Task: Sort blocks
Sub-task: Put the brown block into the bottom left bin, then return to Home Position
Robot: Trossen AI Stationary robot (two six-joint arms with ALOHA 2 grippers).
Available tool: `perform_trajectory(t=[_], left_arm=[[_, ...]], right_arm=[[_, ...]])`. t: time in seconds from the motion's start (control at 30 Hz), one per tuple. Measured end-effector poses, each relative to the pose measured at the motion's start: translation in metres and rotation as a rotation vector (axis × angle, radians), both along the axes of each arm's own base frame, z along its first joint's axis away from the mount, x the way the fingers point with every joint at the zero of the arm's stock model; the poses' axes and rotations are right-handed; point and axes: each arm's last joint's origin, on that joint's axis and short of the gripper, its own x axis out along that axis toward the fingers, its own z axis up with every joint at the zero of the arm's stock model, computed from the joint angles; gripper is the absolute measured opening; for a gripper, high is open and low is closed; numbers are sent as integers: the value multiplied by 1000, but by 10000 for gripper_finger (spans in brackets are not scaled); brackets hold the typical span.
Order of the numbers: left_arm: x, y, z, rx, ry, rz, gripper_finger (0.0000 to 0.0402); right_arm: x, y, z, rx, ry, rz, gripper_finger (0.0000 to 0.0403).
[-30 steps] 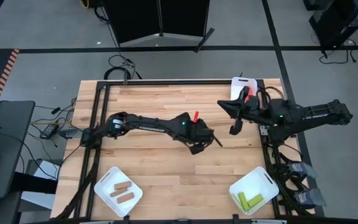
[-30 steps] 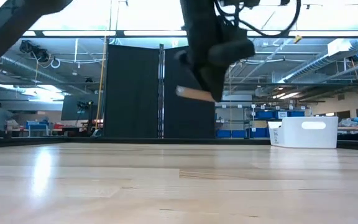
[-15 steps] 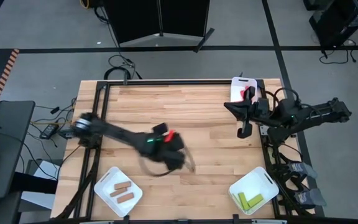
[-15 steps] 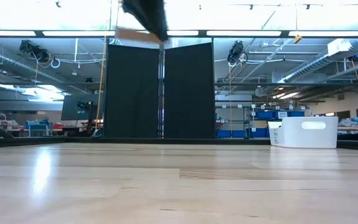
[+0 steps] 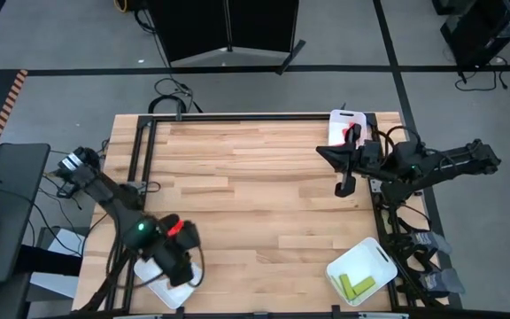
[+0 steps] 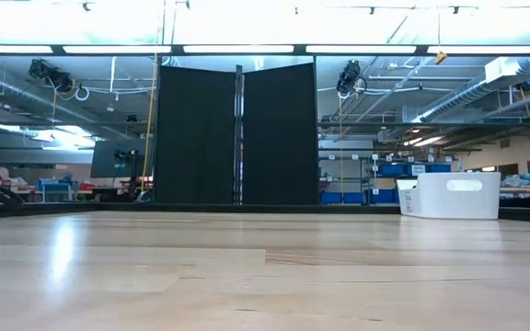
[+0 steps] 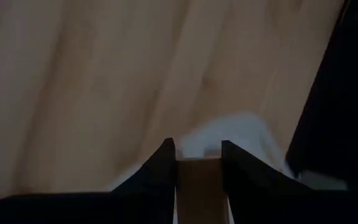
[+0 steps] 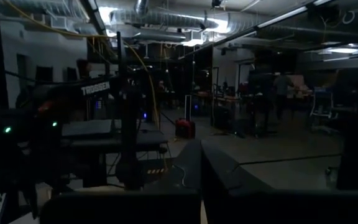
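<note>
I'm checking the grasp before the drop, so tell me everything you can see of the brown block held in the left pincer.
The brown block looks like plain, pale brown wood, with flat faces and a squared end. It sits clamped between the two dark fingers of the left pincer, both touching its sides, its end pointing forward between them. Only that end and part of one face show. In the high view the arm hides it; the left pincer hangs over the white tray at the table's near left corner.

Your overhead picture is evenly lit and sharp. Ceiling lights [image 6: 247,49] glare across the low view; the left wrist view is blurred, the right dim.
</note>
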Motion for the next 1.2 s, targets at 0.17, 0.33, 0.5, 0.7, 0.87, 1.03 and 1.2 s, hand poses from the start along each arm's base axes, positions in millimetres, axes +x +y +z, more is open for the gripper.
perform_trajectory(t=[0.17,0.33,0.5,0.7,0.87,1.03,1.2], left_arm=[[-19,-18,-37,-74,89,6,105],[-24,-19,-50,-54,95,48,189],[-19,-16,-41,-40,39,33,315],[1,-15,-17,113,-253,-52,316],[29,-1,-5,314,-464,-127,168],[59,23,-5,458,-588,-107,16],[76,55,-20,451,-728,-153,5]], right_arm=[[1,0,-1,2,6,0,6],[1,0,-1,2,6,-2,7],[2,0,-4,15,34,2,7],[6,1,-14,45,118,8,7],[15,5,-43,40,213,50,7],[23,17,-93,13,253,175,7],[11,23,-140,-82,246,231,7]])
